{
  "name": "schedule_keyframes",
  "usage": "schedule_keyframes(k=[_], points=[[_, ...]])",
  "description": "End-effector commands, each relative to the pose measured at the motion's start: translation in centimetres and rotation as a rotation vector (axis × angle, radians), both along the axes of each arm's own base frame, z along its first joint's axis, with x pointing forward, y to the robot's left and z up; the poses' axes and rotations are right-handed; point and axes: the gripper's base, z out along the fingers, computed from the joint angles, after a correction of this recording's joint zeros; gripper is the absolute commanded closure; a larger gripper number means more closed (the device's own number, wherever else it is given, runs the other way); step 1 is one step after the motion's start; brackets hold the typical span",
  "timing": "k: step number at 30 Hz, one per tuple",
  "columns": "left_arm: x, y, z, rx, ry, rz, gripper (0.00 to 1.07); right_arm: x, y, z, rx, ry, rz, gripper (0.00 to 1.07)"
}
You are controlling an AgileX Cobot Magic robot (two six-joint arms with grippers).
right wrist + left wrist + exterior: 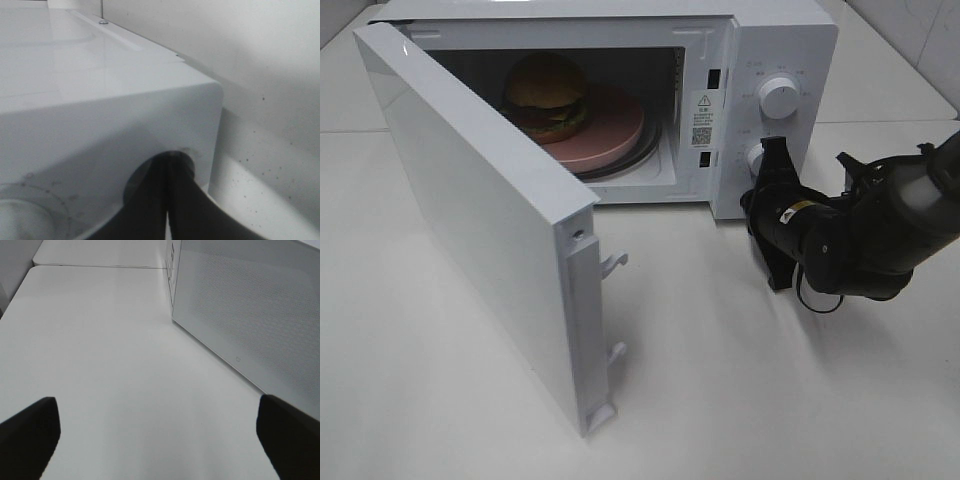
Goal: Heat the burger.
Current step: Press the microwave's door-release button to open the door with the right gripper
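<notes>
Swung wide toward the front, microwave door (470,210) nearest, hinged at the left, latch hooks on its free edge. Inside the cavity, burger (546,97) upright on the left part of the pink plate (615,130). Right of the cavity, control panel with two knobs. Right arm (880,230) low over the worktop (720,380), reaching in from the right edge, wrist angled up toward the panel. Right fingers (775,165) pressed together, tips at the lower knob (754,157). Left fingers (30,435) spread wide above the worktop, beside the door's outer face.
</notes>
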Motion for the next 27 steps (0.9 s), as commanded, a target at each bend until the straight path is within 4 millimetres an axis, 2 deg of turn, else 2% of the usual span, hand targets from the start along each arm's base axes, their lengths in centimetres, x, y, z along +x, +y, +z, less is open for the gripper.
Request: schedule_keyframes(k=[1,19,27], points=[[-0.1,0.0,-0.1,-0.002,0.001,0.005,0.06,2.0,0.2,2.8,0.043,-0.197,0.014,1.07],[-0.1,0.0,-0.1,-0.002,0.001,0.005,0.06,-0.9,-0.4,1.4,0.015,-0.07,0.018,1.07],[-0.1,0.0,-0.1,-0.002,0.001,0.005,0.06,-2.2,0.0,0.7,0.0,-0.023,0.047,1.07]])
